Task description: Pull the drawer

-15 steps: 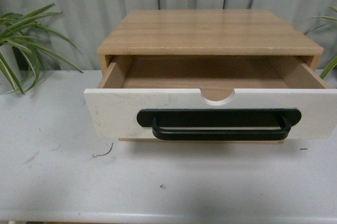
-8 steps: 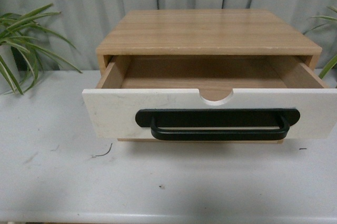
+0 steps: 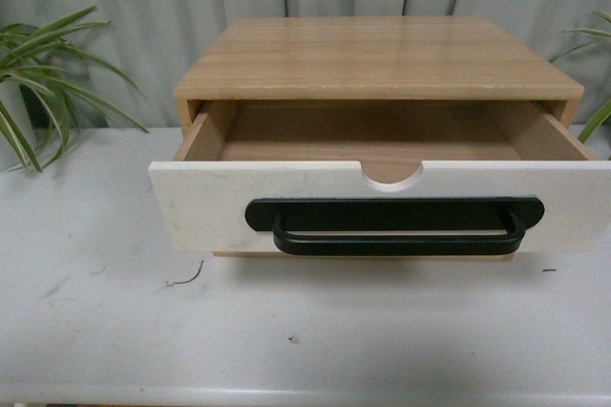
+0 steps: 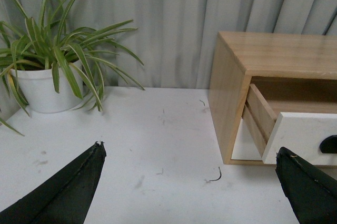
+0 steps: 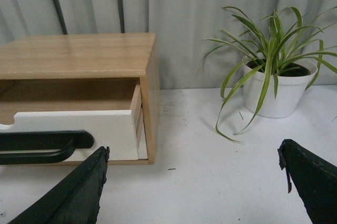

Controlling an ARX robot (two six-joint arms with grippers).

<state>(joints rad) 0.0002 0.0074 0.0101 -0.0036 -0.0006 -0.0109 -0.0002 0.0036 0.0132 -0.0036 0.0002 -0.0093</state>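
The drawer stands pulled out of its light wood cabinet, white front toward me, light wood inside showing. Its long black bar handle lies below a semicircular notch. Neither arm shows in the front view. My left gripper is open over the white table to the left of the cabinet, with the drawer past one finger. My right gripper is open over the table to the right of the drawer, nothing between its fingers.
A potted plant in a white pot stands at the table's back left, another at the back right. A small dark curl of wire lies on the white table in front of the drawer's left corner. Grey curtain behind.
The drawer front has shifted very slightly to the left over the last second; since half a second ago nothing has visibly moved.
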